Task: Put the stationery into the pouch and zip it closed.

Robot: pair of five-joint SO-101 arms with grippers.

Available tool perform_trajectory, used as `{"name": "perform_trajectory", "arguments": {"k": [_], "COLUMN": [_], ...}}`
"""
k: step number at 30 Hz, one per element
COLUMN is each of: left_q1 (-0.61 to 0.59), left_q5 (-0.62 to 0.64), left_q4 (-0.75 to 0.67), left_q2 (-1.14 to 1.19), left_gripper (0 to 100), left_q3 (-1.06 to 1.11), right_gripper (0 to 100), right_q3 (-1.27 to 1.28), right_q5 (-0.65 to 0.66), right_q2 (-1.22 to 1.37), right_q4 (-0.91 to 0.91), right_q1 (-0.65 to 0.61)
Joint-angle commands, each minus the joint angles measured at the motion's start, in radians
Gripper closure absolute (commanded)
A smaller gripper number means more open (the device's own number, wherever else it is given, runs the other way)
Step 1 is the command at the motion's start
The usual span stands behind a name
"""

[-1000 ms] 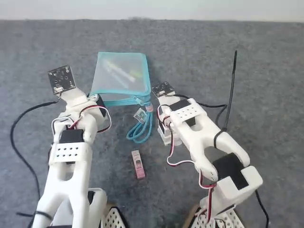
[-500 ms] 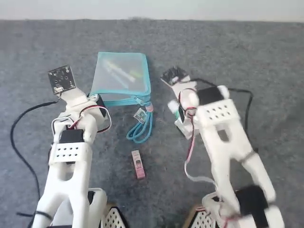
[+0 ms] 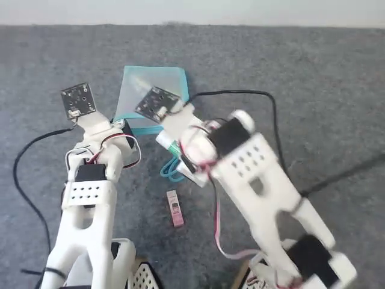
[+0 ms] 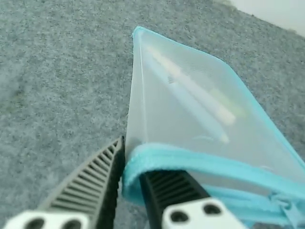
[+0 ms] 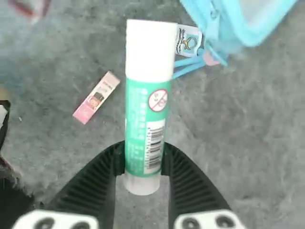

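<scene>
Gripping light, rigid, probably slippery glue stick (image 5: pixel 145 119) near its base with right gripper (image 5: pixel 144 156); pinching limp pouch (image 4: pixel 190 119) by teal rim with left gripper (image 4: pixel 131 167).

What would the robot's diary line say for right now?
left jaws: shut on pouch rim | right jaws: shut on glue stick, beside pouch | pink eraser: lying on carpet | pens: inside pouch
</scene>
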Motion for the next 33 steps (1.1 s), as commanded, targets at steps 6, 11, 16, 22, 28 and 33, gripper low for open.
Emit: {"name": "perform_trajectory", "arguments": {"k": [6, 11, 16, 22, 28, 33], "left_q1": [-0.002, -0.002, 0.000, 0.012, 0.103, 0.161], "left_q5": [-0.011, -0.011, -0.012, -0.075, -0.164, -0.206], "left_q4": [-0.034, -0.034, -0.034, -0.037, -0.046, -0.078], "left_q2": [-0.031, -0.031, -0.032, -0.035, -0.038, -0.038], "left_gripper": [98, 98, 98, 98, 99, 99], "left_q3": [-0.015, -0.015, -0.015, -0.013, 0.015, 0.041], "right_gripper": [99.1, 99.1, 99.1, 99.1, 99.1, 99.1], "right_q3": [-0.222, -0.354, -0.512, -0.723, -0.746, -0.747], "right_q5": [-0.058, -0.066, -0.066, -0.068, -0.112, -0.117], "right_q2": [0.223, 0.328, 0.464, 0.607, 0.654, 0.644], "right_q4": [-0.022, -0.015, 0.036, 0.111, 0.111, 0.111], "right_q1": [-0.012, -0.013, -0.012, -0.002, 0.082, 0.153]}}
